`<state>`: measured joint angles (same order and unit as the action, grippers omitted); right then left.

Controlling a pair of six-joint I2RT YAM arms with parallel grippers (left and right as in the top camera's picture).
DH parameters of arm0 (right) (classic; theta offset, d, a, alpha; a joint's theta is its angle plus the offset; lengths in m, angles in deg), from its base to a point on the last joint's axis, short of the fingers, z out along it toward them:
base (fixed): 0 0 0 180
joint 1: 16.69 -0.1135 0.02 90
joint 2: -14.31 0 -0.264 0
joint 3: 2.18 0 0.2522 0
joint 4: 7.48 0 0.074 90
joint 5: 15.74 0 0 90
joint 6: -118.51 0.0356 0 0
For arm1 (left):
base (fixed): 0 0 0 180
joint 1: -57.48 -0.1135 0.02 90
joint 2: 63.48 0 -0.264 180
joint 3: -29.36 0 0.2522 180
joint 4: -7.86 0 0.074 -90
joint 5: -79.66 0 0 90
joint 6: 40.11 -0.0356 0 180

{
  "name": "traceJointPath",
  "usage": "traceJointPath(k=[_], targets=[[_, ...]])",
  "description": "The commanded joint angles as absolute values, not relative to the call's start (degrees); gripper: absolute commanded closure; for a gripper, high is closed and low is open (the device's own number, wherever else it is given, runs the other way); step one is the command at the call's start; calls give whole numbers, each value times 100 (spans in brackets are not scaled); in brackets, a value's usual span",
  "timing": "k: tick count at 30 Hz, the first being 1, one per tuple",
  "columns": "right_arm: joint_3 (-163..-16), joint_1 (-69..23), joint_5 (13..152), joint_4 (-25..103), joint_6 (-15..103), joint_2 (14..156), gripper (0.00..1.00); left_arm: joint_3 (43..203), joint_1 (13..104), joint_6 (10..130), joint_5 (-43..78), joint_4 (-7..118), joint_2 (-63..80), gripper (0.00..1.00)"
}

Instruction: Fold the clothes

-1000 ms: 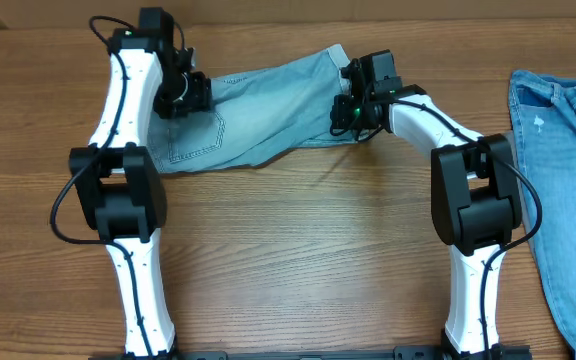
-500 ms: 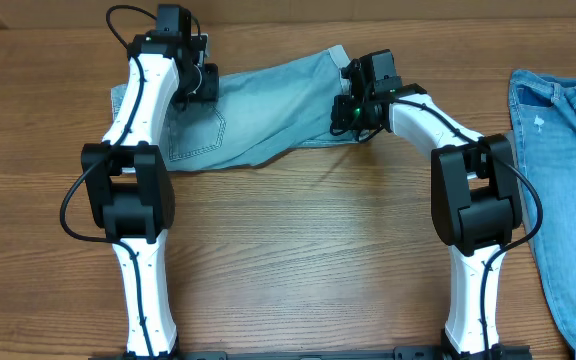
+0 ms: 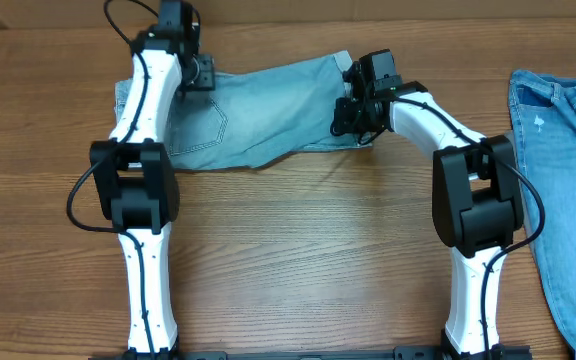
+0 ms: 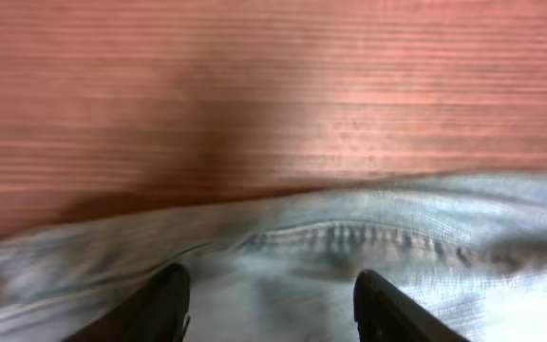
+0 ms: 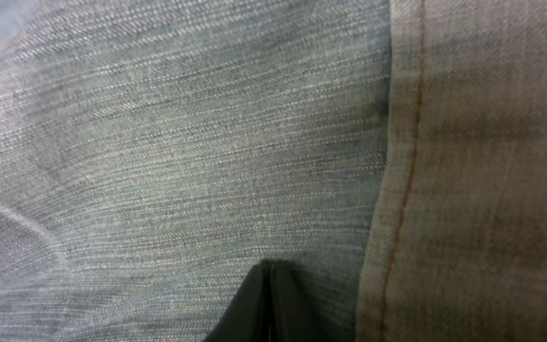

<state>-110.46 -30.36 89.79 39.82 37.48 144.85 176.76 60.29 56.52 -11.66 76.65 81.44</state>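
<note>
Overhead, we find the shorts (image 3: 258, 105) spread flat along the far edge of the table (image 3: 298, 250), nearer its far-left corner than its far-right one. The left gripper (image 3: 200, 72) is at their far-left end and the right gripper (image 3: 346, 112) is on their right end. Both gripper heads cover the cloth beneath them, and the left arm (image 3: 143, 100) hides a strip of the left end, so we cannot read either grip from here. A second denim garment (image 3: 568, 150) is cut off by the right edge of the picture. The risk we see is a lopsided fold: if one end is lifted while the other is only pressed, the denim may drag and bunch. In the left wrist view, the fingers (image 4: 164, 304) stand well apart over the shorts, close to the cloth's far border where bare table begins, and nothing is pinched between them. The picture is blurred, so we cannot tell whether the tips touch the cloth. Closing this near the border could catch one layer only, or miss altogether. In the right wrist view, the right gripper is closed, its tips meeting against the denim beside a stitched seam (image 5: 402, 190). We cannot tell whether a fold is nipped there, and so thin a nip could slip once pulled.
</note>
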Motion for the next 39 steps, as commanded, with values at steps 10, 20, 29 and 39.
traceJointPath(k=[10,20,29,39], targets=[[-10777,-2464,7665,6222,3951,14710,96,19154,5977,6428,-1182,10065,8118,42],[-10777,-2451,7667,6235,3722,14710,96,18306,5922,6423,-1807,9558,8653,34],[-11090,-2448,7687,6244,3720,14290,96,18859,5220,6620,-1013,9595,8638,36],[-11381,-2488,9364,5354,3696,13348,95,19305,6027,6294,-268,9571,7917,39]])
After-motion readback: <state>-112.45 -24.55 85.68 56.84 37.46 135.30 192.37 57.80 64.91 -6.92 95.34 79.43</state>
